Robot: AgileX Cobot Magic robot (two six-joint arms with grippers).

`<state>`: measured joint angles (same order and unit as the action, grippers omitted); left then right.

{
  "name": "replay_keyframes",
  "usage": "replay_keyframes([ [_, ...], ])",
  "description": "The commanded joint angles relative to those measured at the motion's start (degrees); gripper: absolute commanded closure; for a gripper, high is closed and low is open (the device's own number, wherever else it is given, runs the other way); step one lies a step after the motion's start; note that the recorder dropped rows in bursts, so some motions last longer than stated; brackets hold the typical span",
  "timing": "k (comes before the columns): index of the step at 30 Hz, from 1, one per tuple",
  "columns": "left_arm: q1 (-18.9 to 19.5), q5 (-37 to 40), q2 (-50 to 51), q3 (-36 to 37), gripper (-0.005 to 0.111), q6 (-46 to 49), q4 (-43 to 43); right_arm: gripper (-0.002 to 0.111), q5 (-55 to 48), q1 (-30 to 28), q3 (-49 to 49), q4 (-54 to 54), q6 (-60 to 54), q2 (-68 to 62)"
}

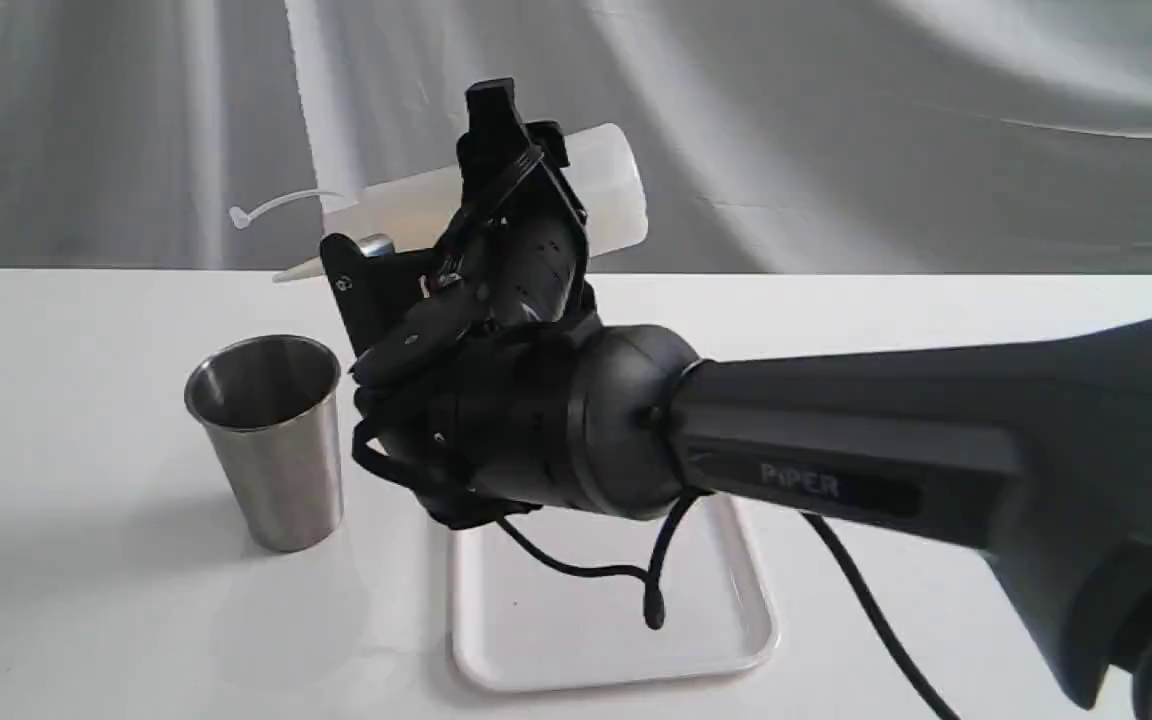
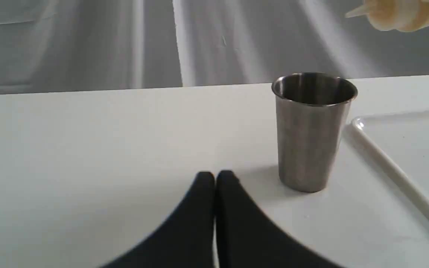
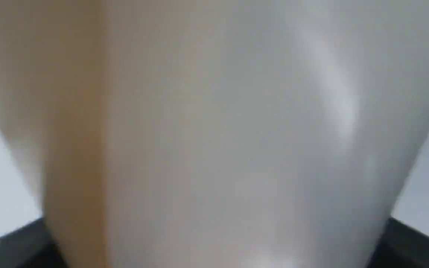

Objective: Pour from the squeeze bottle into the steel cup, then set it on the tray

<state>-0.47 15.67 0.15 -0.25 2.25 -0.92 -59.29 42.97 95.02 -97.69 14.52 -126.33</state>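
The translucent squeeze bottle (image 1: pixel 608 185) hangs tipped nearly on its side above the table, nozzle pointing left and slightly down, cap strap trailing. My right gripper (image 1: pixel 476 215) is shut on its body; the bottle (image 3: pixel 214 134) fills the right wrist view, with an amber band along one side. The steel cup (image 1: pixel 271 440) stands upright on the table, below and left of the nozzle tip. The white tray (image 1: pixel 616 610) lies flat beneath the right arm. My left gripper (image 2: pixel 215 178) is held up above the table, fingers pressed together, short of the cup (image 2: pixel 313 130). The bottle's nozzle end (image 2: pixel 389 13) shows above the cup.
The white table runs to a grey draped backdrop. The right arm's forearm (image 1: pixel 936 450) and its dangling cable (image 1: pixel 636 575) hang over the tray. The tray's rim (image 2: pixel 397 175) lies just beside the cup.
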Motion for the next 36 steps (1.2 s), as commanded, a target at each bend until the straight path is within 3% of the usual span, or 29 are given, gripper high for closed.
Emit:
replay_keyframes([
  [1,-0.4,-0.4,-0.1,0.3,0.107,-0.3,0.0,0.108,-0.1,-0.3,0.1,-2.3,-0.7,0.2],
  [16,-0.4,-0.4,-0.1,0.3,0.107,-0.1,0.0,0.108,-0.2,-0.3,0.1,-2.3,-8.5,-0.9],
  [36,-0.4,-0.4,-0.1,0.3,0.107,-0.2,0.0,0.108,0.3,-0.3,0.4,-2.3,-10.6,-0.9],
])
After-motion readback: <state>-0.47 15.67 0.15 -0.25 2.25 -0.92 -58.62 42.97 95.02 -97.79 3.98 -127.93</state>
